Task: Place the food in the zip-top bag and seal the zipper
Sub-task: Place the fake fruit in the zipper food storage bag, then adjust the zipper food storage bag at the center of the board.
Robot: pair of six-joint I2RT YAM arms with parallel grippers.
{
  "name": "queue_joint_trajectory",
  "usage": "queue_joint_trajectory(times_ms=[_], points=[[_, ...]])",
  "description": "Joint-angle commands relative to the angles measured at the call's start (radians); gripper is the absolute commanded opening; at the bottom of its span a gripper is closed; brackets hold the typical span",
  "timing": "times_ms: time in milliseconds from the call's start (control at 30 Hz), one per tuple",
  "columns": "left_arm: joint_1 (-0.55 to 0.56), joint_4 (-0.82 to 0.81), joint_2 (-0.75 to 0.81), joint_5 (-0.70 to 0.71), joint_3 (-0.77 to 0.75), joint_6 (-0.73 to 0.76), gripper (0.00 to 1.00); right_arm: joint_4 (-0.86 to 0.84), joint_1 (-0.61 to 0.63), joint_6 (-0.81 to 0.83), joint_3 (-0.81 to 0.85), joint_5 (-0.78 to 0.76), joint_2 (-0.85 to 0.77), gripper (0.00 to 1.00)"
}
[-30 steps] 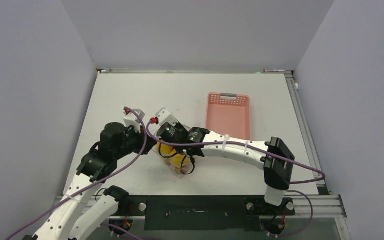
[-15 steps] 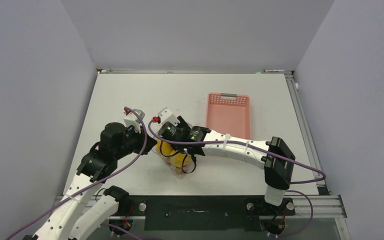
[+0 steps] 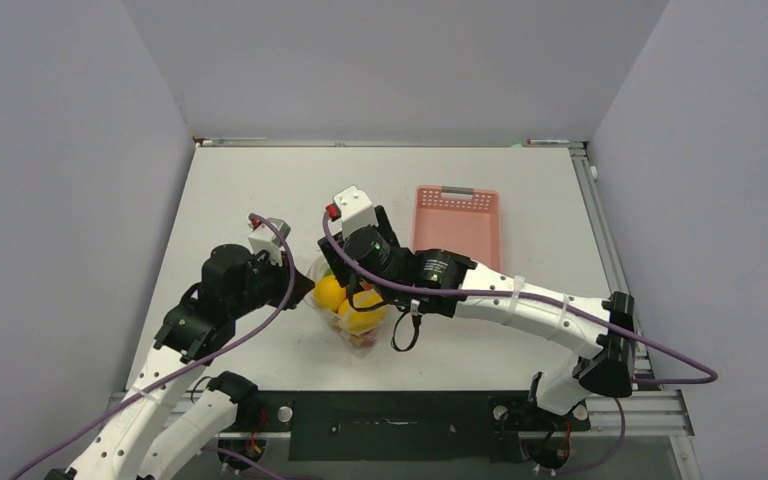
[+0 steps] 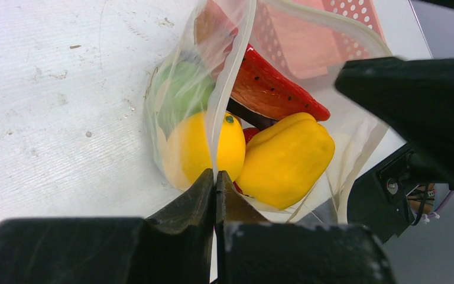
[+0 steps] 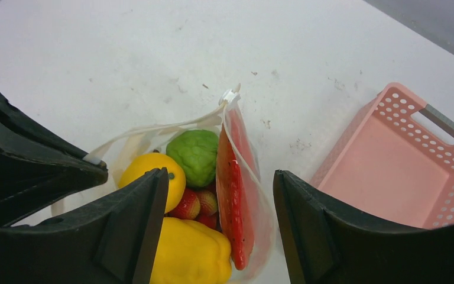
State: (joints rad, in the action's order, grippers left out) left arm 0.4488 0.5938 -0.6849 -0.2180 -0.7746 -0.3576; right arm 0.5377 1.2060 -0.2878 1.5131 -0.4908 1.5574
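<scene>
Right tool [image 5: 220, 177] wider, above zip-top bag [image 5: 259, 201]

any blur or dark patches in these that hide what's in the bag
Left wrist: the left gripper pinching the zip-top bag is a dark, soft-edged mass, yet the yellow pepper reads sharp inside it. Right wrist: the open right gripper is near-black; the green round fruit and pink basket are crisp. Top external: even light, soft shadows on the table.

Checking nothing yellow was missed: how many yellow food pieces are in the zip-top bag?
2. The lemon sits next to the green fruit inside the zip-top bag; the yellow pepper lies beside the lemon, nearer the robot. Others may be hidden underneath.
</scene>
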Motion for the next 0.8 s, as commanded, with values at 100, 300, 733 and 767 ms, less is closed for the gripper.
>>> queue_joint_trajectory(times_ms=[100, 300, 733, 767], points=[[-0.001, -0.036, -0.001, -0.017, 0.003, 0.01, 0.0, -0.069, 0.004, -0.007, 0.011, -0.061, -0.106, 0.66], [-0.001, -0.036, -0.002, -0.018, 0.004, 0.009, 0.0, -0.021, -0.015, -0.012, 0.002, -0.074, -0.109, 0.65], [0.001, -0.038, -0.005, -0.027, 0.005, 0.009, 0.0, 0.075, -0.034, -0.036, -0.099, -0.01, -0.131, 0.63], [0.001, -0.04, -0.005, -0.029, 0.005, 0.009, 0.0, 0.075, -0.035, -0.04, -0.106, -0.005, -0.132, 0.62]])
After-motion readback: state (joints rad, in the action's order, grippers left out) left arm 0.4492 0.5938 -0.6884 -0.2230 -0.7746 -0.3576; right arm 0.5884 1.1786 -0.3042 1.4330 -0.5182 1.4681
